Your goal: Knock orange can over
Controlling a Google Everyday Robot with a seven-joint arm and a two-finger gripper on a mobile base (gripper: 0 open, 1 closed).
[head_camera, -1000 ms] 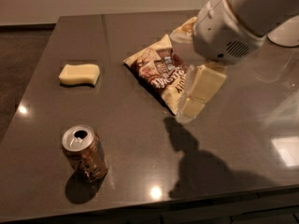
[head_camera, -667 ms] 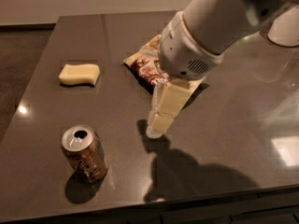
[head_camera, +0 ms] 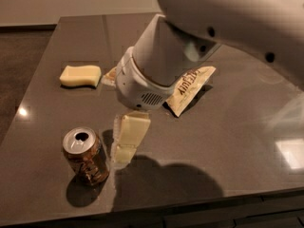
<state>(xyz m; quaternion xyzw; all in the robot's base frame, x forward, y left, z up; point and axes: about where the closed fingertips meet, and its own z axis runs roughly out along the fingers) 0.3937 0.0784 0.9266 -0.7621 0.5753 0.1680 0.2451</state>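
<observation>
The orange can (head_camera: 85, 156) stands upright near the table's front left, orange-brown body, silver top with the tab opening showing. My gripper (head_camera: 124, 151) hangs from the big white arm, its pale cream fingers pointing down just to the right of the can, close beside it, with a wide gap between them. The arm's white wrist housing (head_camera: 142, 87) sits above and hides part of the table behind it.
A pale yellow sponge (head_camera: 80, 75) lies at the back left. A brown-and-cream snack bag (head_camera: 190, 90) lies behind the arm, mostly hidden by it. The dark glossy table (head_camera: 228, 146) has its front edge just below the can and its left edge near the sponge.
The arm has swung left and forward from the snack bag toward the can. The gripper now sits right beside the can. The can has not moved.
</observation>
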